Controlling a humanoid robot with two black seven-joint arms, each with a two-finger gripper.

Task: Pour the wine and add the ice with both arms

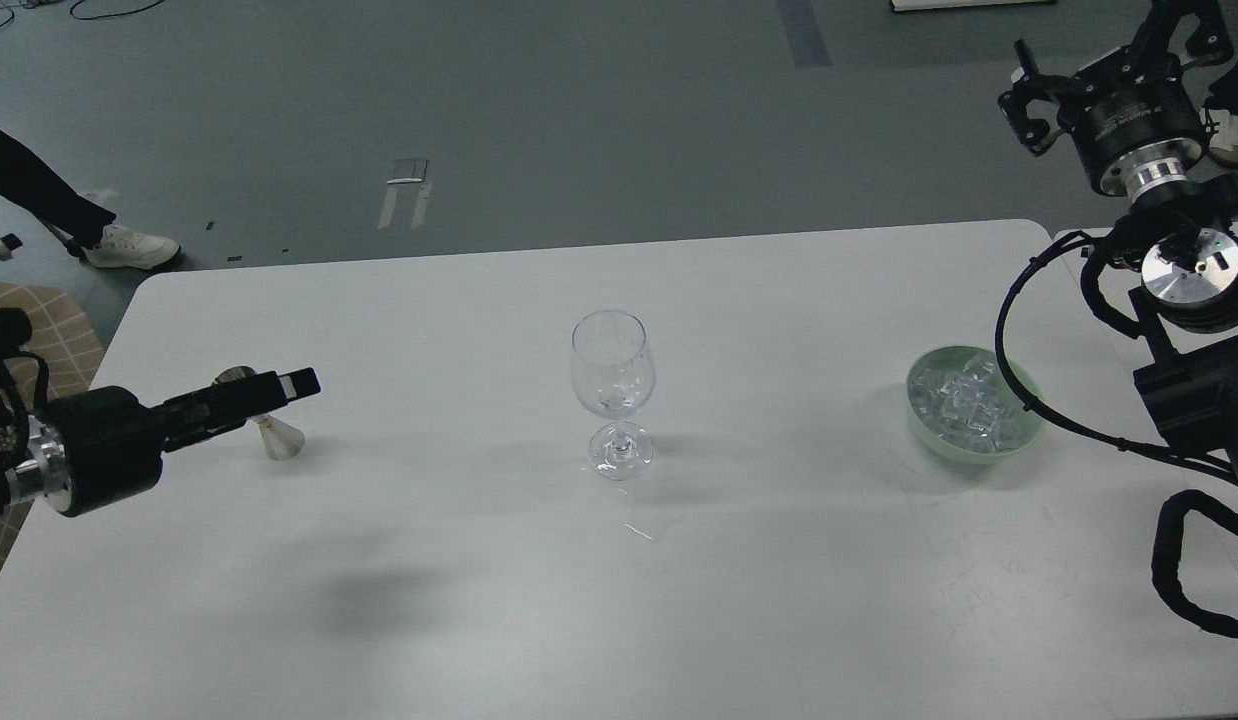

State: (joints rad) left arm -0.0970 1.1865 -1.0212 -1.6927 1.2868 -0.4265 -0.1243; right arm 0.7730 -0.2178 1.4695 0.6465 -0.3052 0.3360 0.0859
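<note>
Black and low at the left edge, the left gripper [291, 384] reaches over the white table [479, 600] just in front of a small silver jigger [269, 430] — whether its fingers are spread or closed I cannot tell. Mid-table stands a clear stemmed glass [612, 385], upright, any wine in it too faint to make out. Right of it, a pale green bowl [1019, 430] holds the heaped ice [969, 405], and the right gripper [1024, 95] hangs high at the far right — claws apart, holding nothing.
</note>
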